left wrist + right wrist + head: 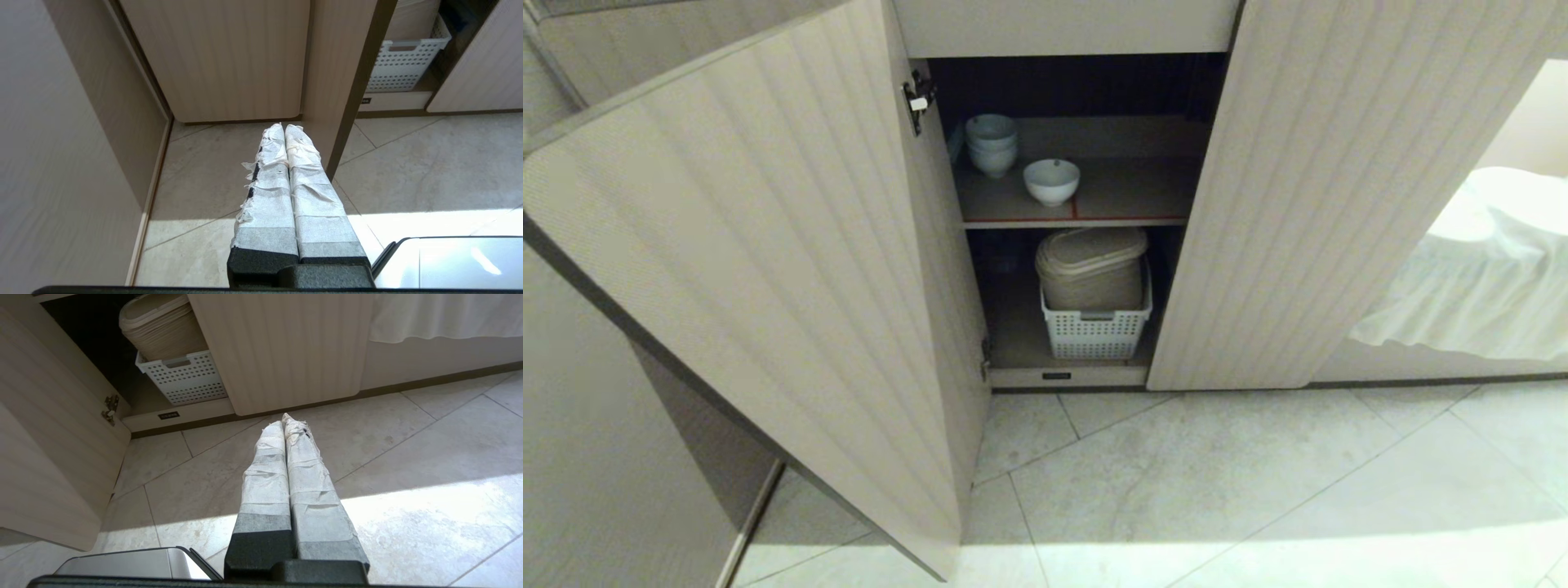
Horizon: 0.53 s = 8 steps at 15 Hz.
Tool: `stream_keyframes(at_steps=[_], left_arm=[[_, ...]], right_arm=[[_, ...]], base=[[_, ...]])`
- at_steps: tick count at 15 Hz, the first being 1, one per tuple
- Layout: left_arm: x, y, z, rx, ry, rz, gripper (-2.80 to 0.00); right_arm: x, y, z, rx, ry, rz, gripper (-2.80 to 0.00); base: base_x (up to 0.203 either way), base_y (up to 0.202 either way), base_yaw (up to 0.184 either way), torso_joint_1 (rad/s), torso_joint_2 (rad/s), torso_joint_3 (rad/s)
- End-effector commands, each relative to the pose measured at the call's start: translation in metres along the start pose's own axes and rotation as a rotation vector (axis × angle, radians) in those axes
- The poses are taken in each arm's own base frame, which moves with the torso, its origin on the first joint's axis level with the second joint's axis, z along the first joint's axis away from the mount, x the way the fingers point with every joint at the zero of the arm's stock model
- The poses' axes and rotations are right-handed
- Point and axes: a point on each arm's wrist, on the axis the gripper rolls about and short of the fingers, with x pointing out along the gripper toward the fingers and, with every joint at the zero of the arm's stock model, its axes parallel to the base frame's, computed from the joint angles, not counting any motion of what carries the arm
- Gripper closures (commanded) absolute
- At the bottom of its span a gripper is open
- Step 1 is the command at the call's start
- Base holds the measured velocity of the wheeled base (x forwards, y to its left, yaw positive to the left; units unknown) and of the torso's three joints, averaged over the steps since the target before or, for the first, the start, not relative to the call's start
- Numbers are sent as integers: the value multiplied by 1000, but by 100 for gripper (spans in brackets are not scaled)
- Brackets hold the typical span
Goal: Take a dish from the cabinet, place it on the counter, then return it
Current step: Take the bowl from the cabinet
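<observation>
The cabinet (pixel 768 269) stands open in the head view, only the left ribbed door swung outward, and its dark inside fills the upper middle of the frame. The dish (pixel 1051 180), a small white bowl, sits alone on the upper shelf (pixel 1127 200), near the front edge with its thin red line. Just beside it, toward the upper left and further back, is a stack of white bowls (pixel 992 144); the two do not touch. On the lower level a white perforated basket (pixel 1096 327) holds a beige lidded container (pixel 1092 268).

No arm appears in the head view. The left gripper (pixel 284 127) hangs low over the tiled floor (pixel 1258 482), in the middle of its wrist view, its tape-wrapped fingers pressed together with nothing between them. The right gripper (pixel 284 420) is in the same posture, fingers together and empty, with the basket at the upper left of its own view.

I judge that the first step, taking the dish out, is not yet begun: the bowl is on its shelf and both grippers are well apart from it. The counter is not in view. The next move calls for raising one arm to shelf height, spreading its fingers, and passing through the opening to reach the rim of the single bowl without disturbing the stack behind.
</observation>
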Motion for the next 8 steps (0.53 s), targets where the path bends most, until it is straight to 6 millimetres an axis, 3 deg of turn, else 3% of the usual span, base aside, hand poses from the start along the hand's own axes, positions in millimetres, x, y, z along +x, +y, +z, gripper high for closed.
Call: stream_keyframes(at_steps=[1,3,8], left_arm=[[0,0,0,0,0,0,0],[0,0,0,0,0,0,0],[0,0,0,0,0,0,0]], right_arm=[[0,0,0,1,-1,0,0],[0,0,0,1,-1,0,0],[0,0,0,1,-1,0,0]], base=[[0,0,0,0,0,0],[1,-103,14,2,0,0],[0,-195,1,3,5,2]])
